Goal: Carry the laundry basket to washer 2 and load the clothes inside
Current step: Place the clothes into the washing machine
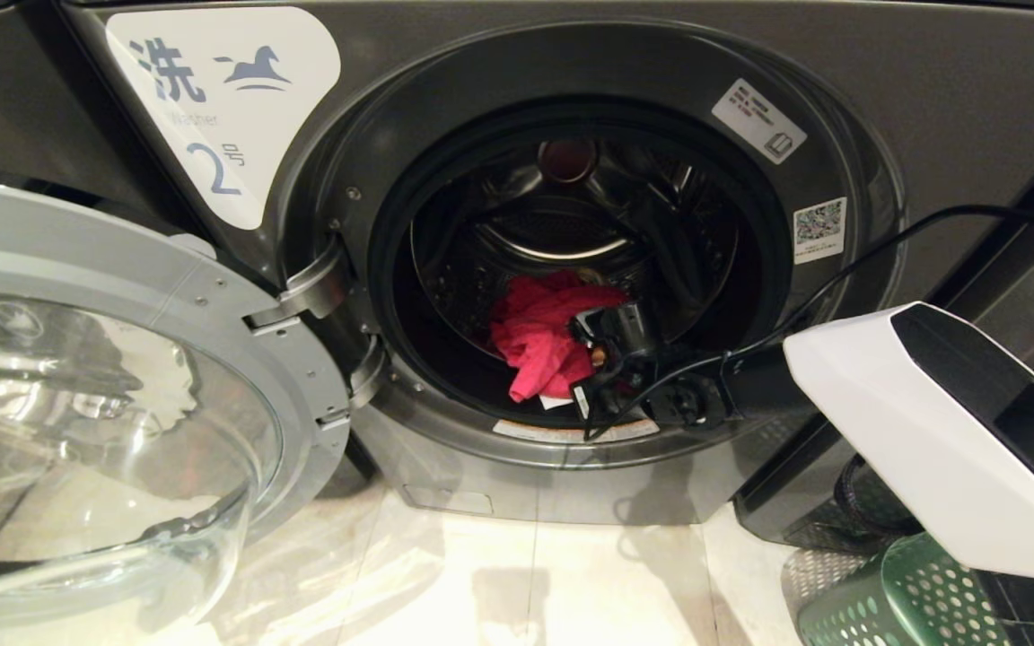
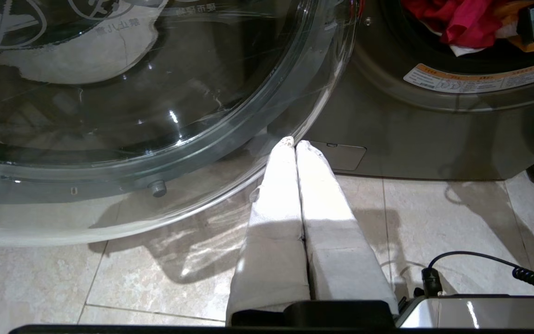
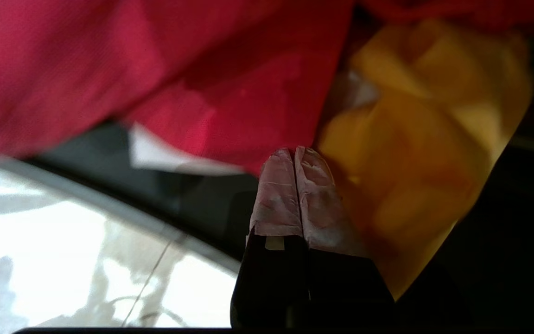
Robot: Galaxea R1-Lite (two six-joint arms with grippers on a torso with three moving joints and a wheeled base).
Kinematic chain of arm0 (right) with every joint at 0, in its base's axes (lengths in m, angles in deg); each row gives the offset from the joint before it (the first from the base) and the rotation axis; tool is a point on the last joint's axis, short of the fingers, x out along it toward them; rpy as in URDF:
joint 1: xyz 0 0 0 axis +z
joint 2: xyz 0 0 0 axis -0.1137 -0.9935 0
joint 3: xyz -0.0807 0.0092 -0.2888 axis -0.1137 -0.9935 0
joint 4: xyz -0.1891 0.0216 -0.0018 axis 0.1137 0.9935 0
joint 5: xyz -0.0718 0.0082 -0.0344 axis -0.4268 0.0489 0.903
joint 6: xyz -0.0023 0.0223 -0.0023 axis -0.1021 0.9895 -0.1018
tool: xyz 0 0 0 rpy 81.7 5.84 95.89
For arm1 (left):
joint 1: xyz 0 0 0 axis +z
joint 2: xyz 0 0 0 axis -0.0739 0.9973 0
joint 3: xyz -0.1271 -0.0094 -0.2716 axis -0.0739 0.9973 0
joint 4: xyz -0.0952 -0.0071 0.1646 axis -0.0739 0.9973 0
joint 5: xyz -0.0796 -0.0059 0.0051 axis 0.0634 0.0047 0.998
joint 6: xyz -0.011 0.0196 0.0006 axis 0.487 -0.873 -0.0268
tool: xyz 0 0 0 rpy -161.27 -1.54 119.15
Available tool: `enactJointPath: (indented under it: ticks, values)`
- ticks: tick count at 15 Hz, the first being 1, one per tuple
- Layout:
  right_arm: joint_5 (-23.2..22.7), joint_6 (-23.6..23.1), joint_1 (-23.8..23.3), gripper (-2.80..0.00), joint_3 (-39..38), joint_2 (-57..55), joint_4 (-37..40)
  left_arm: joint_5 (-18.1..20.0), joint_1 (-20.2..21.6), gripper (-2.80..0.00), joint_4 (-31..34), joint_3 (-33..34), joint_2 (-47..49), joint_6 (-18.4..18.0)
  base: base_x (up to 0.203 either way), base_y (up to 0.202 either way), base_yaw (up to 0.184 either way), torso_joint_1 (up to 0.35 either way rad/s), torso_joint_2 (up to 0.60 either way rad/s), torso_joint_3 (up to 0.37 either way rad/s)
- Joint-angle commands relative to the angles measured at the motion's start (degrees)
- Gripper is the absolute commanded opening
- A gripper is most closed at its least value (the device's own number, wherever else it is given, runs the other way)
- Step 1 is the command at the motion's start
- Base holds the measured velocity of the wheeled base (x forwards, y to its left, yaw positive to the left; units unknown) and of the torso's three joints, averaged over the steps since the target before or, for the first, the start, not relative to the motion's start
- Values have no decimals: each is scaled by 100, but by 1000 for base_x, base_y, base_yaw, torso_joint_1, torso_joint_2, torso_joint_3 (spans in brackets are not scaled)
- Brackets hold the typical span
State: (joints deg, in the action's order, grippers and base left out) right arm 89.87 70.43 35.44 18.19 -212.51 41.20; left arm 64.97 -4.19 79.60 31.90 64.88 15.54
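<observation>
A: What's nearest? Only a corner of the laundry basket (image 1: 894, 601) is seen bottom right, cut off by the right arm. The left gripper (image 2: 294, 144) is parked low over the floor tiles (image 2: 434, 222), fingers pressed together, beside the swung-open door (image 1: 104, 404).

B: And further in? The right gripper (image 3: 293, 153) is reached into washer 2 (image 1: 930, 108), fingers shut with nothing pinched, against red clothing (image 1: 539, 336). Yellow fabric (image 3: 424, 139) is blurred behind.

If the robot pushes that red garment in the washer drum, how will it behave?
Likely floppy: the red garment lies crumpled in folds, one end drooping over the drum lip. Probably light, so a push from the right tool would bunch it rather than slide it whole. It shouldn't roll.
</observation>
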Motion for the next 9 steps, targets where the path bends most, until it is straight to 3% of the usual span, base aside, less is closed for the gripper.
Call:
enactJointPath:
  ticks: [1, 4, 9]
  values:
    - [121, -70, -74, -280, 630, -544, 186, -1, 4, -280, 0, 0, -4, -2, 0, 0, 0, 0, 0, 0]
    - [646, -691, -248, -280, 1113, -934, 78, -1, 4, -280, 0, 0, -11, 7, 0, 0, 0, 0, 0, 0]
    - [880, -1823, -344, -280, 1120, -1095, -2211, -1, 4, -280, 0, 0, -11, 6, 0, 0, 0, 0, 0, 0]
